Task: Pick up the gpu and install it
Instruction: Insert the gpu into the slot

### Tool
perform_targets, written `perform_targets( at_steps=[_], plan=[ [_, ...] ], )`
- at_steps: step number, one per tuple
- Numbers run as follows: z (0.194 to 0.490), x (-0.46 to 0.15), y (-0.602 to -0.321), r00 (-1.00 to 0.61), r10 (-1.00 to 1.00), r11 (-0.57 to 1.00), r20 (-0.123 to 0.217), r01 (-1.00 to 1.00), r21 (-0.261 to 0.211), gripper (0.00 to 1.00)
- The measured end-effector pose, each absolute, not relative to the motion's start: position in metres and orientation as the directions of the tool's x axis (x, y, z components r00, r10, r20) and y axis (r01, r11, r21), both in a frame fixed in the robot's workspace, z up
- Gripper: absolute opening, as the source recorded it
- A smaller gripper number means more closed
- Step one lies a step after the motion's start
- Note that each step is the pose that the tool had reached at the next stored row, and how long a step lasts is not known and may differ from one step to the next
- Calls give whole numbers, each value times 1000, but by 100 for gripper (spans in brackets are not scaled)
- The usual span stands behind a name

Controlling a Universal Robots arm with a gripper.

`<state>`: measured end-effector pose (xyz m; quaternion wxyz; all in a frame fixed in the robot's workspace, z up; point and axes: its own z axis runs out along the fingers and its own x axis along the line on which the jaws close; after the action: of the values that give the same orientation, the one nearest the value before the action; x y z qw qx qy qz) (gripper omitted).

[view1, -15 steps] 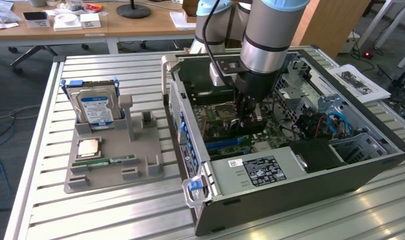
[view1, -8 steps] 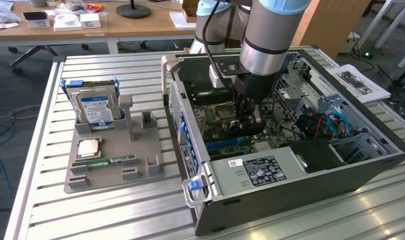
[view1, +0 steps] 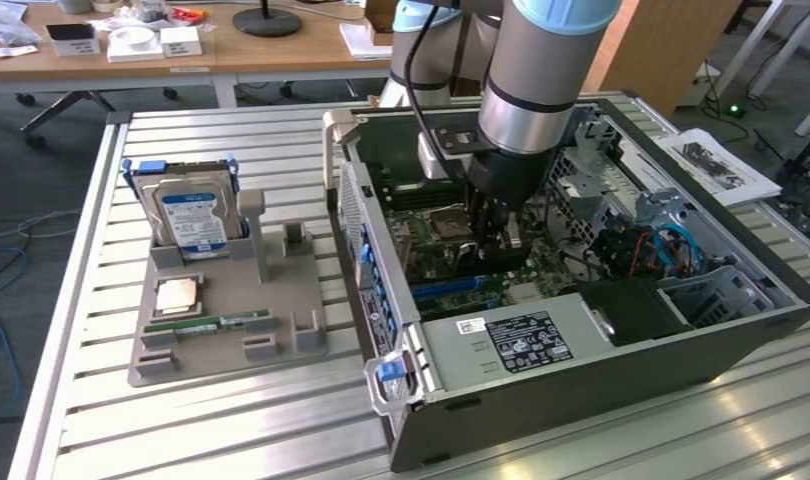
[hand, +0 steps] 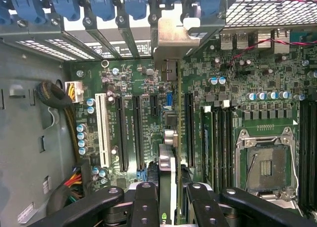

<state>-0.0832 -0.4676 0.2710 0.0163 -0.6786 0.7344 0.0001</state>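
My gripper (view1: 493,243) reaches down inside the open computer case (view1: 579,390), over the green motherboard (view1: 432,255). In the wrist view the gripper (hand: 171,207) is shut on the gpu (hand: 167,175), a thin dark card seen edge-on between the two black fingers (hand: 145,204). The card runs parallel to the long black expansion slots (hand: 137,133), and its silvery metal bracket (hand: 171,36) lies against the case's rear slot openings, under the blue latches (hand: 101,2). Whether the card's edge sits in a slot is hidden.
Beside the case, at the exterior view's left, a grey fixture (view1: 278,300) holds a hard drive (view1: 192,215), a small chip (view1: 178,295) and a green memory stick (view1: 225,323). Inside the case are the processor socket (hand: 265,160), cable bundles (hand: 52,96) and a power supply (view1: 519,340).
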Motion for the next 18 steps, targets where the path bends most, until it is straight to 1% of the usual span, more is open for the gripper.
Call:
perform_targets(
  at_steps=[14,15,18],
  plan=[
    [270,-86,-468,-79,-997,79,-24,-997,-23,27],
    [271,-87,-461,-79,-997,79,-24,-997,-23,27],
    [271,-87,-461,-79,-997,79,-24,-997,-23,27]
  ],
)
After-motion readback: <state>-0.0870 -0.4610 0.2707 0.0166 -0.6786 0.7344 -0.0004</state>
